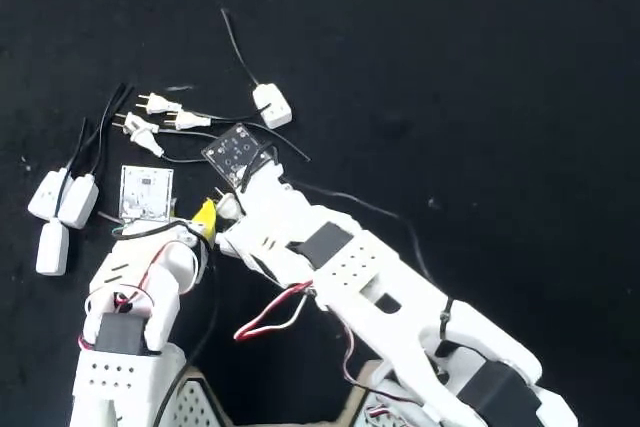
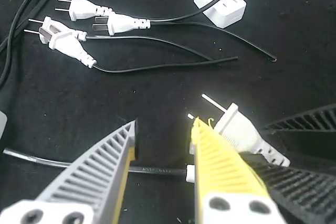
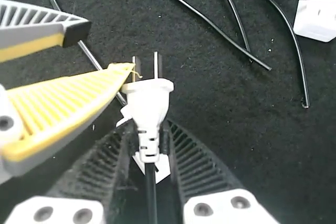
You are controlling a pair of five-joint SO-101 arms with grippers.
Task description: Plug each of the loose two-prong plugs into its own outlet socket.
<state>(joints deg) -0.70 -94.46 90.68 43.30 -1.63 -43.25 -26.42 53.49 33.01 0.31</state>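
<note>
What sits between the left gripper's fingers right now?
Only a black cord, crossing under the open left gripper, per the left wrist view. The plug in the right gripper lies outside the left's yellow finger.

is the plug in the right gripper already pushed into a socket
No, the plug held in the right gripper has both prongs bare over the black table.
</note>
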